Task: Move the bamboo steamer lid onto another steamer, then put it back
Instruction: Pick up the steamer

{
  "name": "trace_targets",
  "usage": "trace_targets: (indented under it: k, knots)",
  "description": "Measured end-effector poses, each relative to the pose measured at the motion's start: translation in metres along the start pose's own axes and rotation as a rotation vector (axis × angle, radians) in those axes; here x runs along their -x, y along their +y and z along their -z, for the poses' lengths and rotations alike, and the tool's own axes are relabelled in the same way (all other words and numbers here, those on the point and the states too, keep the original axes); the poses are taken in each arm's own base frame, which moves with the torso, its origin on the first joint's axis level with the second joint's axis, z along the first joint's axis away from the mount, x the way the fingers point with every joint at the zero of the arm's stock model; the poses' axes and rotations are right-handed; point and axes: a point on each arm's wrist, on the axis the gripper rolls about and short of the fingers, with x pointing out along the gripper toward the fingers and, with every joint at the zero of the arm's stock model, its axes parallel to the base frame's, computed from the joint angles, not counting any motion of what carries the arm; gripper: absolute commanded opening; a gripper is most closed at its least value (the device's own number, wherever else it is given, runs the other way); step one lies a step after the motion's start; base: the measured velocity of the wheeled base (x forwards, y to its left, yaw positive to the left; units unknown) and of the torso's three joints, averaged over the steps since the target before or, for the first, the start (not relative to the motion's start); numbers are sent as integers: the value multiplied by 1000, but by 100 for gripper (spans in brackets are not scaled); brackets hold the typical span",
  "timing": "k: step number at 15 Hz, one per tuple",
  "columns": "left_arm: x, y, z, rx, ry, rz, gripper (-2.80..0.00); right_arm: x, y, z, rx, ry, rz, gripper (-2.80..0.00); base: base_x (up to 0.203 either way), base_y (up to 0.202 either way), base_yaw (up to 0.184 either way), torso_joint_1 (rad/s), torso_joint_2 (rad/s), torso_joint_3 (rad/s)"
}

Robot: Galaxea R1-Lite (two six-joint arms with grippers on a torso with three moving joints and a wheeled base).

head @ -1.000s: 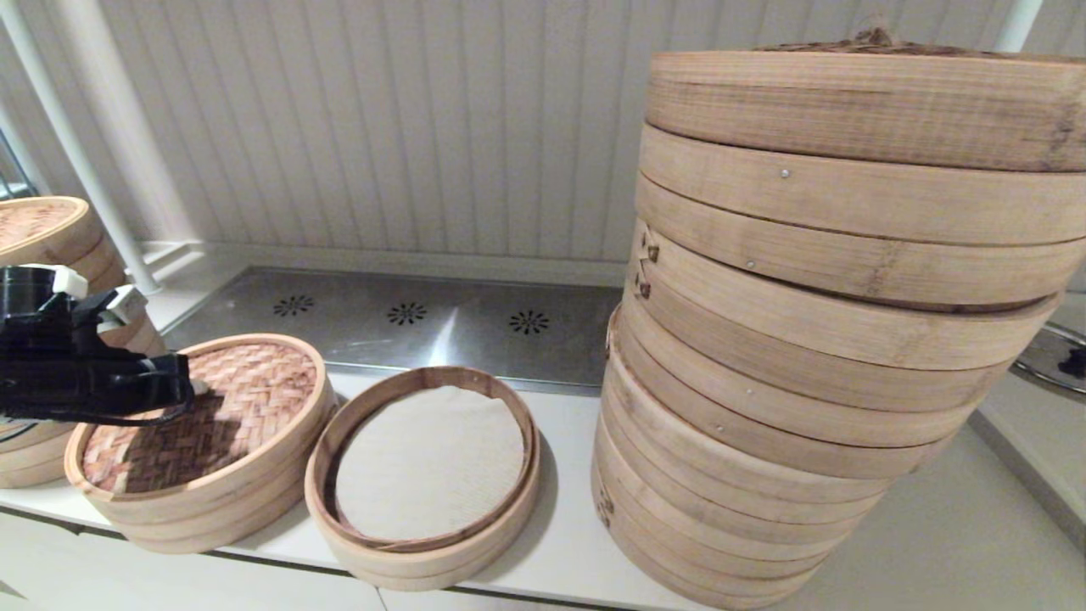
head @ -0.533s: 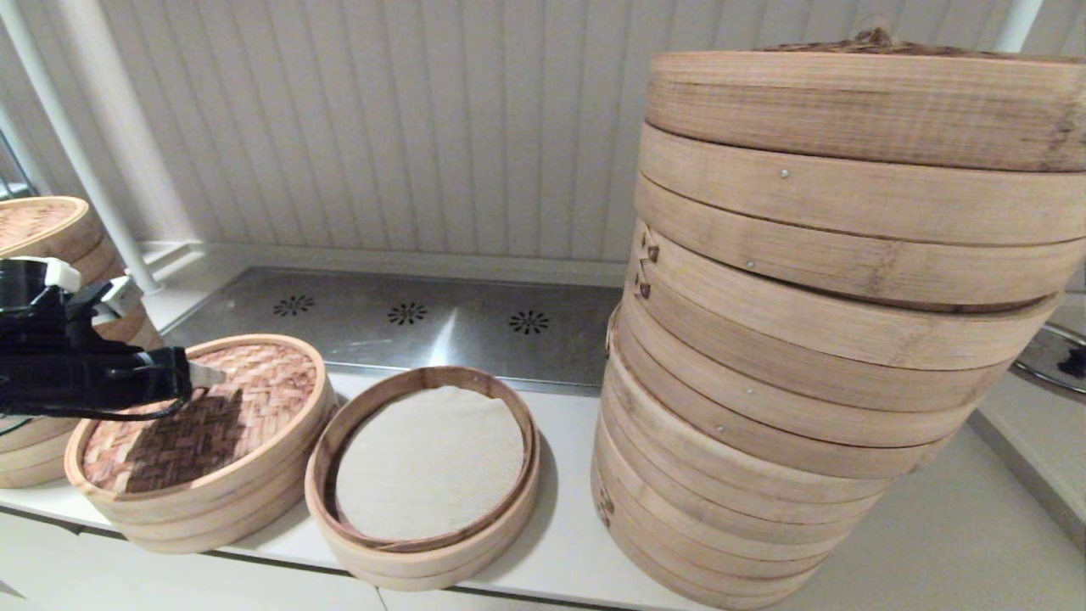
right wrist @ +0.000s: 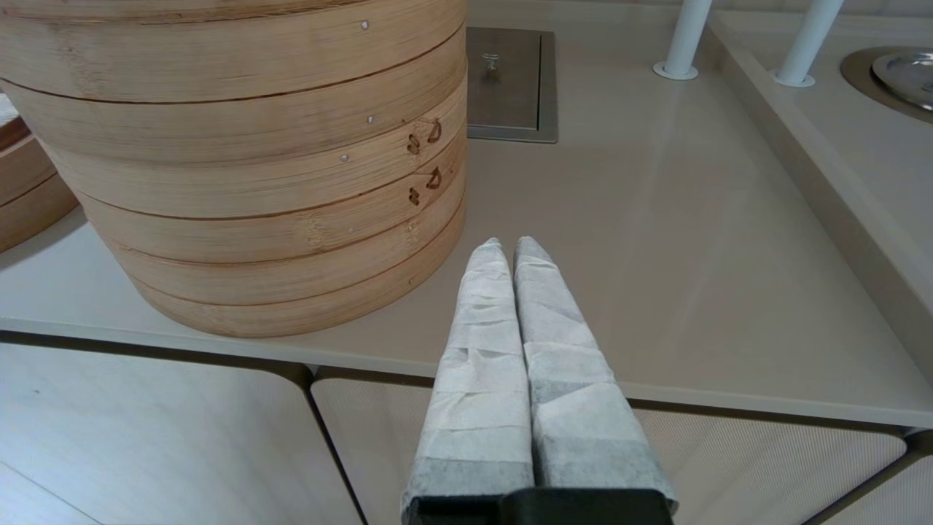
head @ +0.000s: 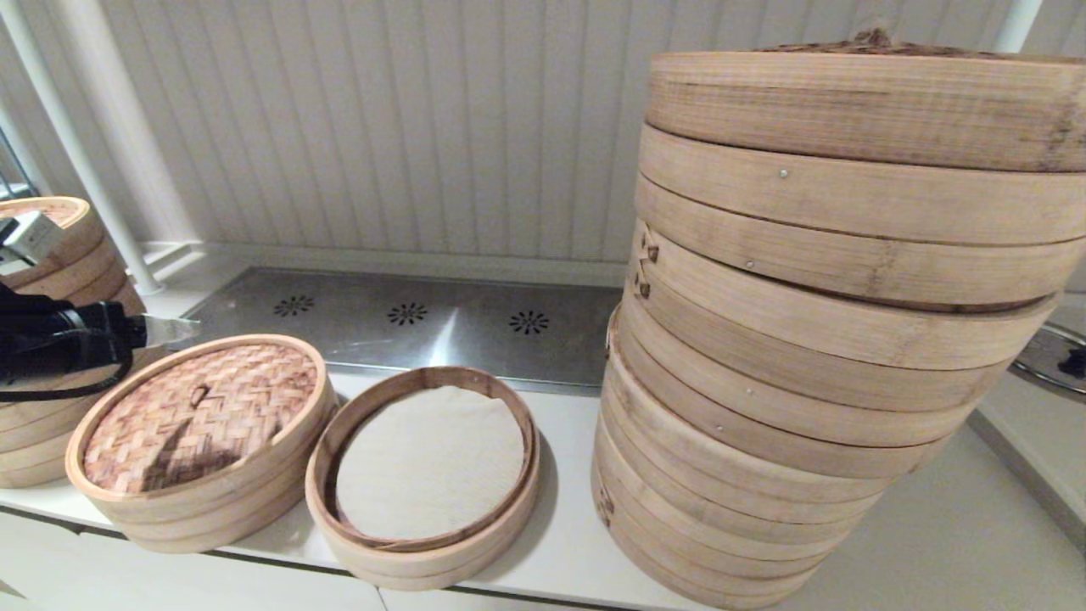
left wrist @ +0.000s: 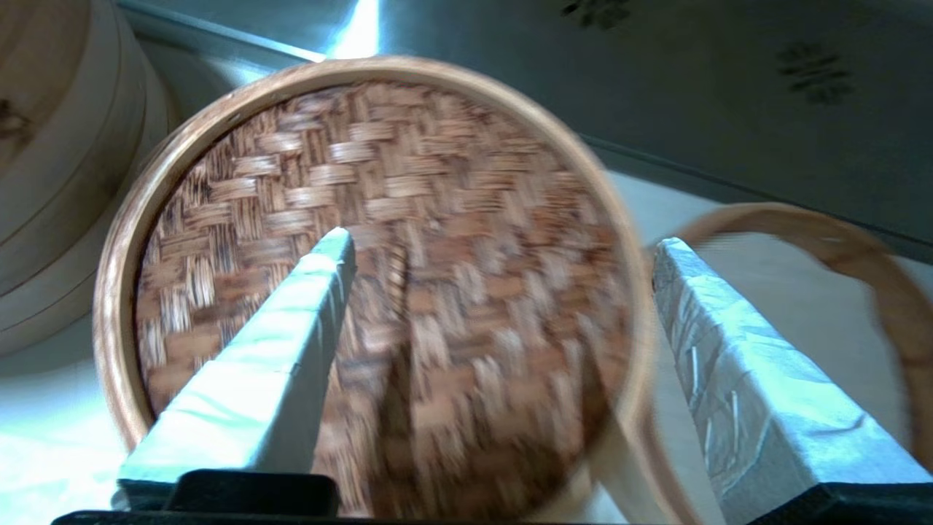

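Observation:
The bamboo steamer lid (head: 199, 416) (left wrist: 437, 219), reddish-brown weave with a pale rim, lies flat on a small basket (head: 212, 509) at the front left. To its right stands a small open basket (head: 424, 564) (left wrist: 838, 233) with a pale liner sheet inside. My left gripper (head: 174, 329) (left wrist: 503, 244) hovers open above the lid's far-left edge, touching nothing and holding nothing. My right gripper (right wrist: 508, 244) is shut and empty, parked low by the counter's front edge, right of the huge stack; it does not show in the head view.
A huge stack of baskets (head: 806, 339) (right wrist: 255, 182) with a knotted lid fills the right. A medium stack (head: 51, 255) (left wrist: 51, 146) stands at the far left, close behind my left arm. A steel panel (head: 407, 322) lies at the back.
My left gripper has drawn back from over the lid, up and to the left. The lid stays on its basket, now fully uncovered.

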Motion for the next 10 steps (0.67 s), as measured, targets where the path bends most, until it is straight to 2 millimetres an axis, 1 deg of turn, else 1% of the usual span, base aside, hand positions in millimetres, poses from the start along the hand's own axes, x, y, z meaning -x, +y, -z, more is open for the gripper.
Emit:
trace_targets:
  k: [3, 5, 6, 8, 10]
  knots:
    - [50, -19, -1, -8, -54, 50, 0, 0, 0, 0, 0, 0, 0, -280, 0, 0, 0, 0, 0, 0]
    - [85, -32, 5, -20, -94, 72, 0, 0, 0, 0, 0, 0, 0, -280, 0, 0, 0, 0, 0, 0]
    - [100, -37, 9, -24, -106, 80, -280, 0, 0, 0, 0, 0, 0, -280, 0, 0, 0, 0, 0, 0]
    - [129, -48, 23, -29, -113, 112, -280, 0, 0, 0, 0, 0, 0, -280, 0, 0, 0, 0, 0, 0]
    - [153, -58, 42, -28, -103, 156, -280, 0, 0, 0, 0, 0, 0, -280, 0, 0, 0, 0, 0, 0]
